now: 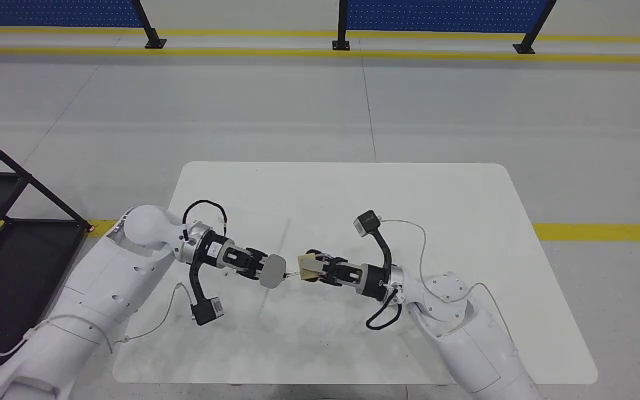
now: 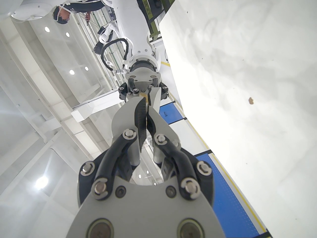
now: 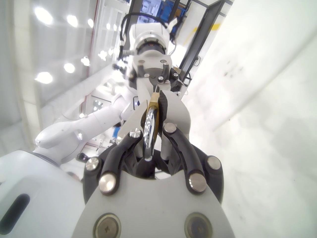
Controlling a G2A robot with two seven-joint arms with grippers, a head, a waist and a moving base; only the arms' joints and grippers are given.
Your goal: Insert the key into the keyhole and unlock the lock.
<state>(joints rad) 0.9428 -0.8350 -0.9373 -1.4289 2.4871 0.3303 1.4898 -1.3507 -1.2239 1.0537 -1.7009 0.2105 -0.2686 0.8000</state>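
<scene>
Watching hands face off over surface (image 1: 450, 220): left hand (image 1: 275, 271) pinched shut on key (image 2: 148, 123), right hand (image 1: 312, 270) clamped around lock (image 3: 154, 101), nose to nose. We reckon this lines key up for insertion; contact unclear.

Left end effector (image 1: 280, 271), right end effector (image 1: 306, 269) gripping lock (image 1: 312, 264), white table (image 1: 450, 200)

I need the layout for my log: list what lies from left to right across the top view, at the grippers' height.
black cart → left gripper → lock, held by the right gripper, which overlaps it.
</scene>
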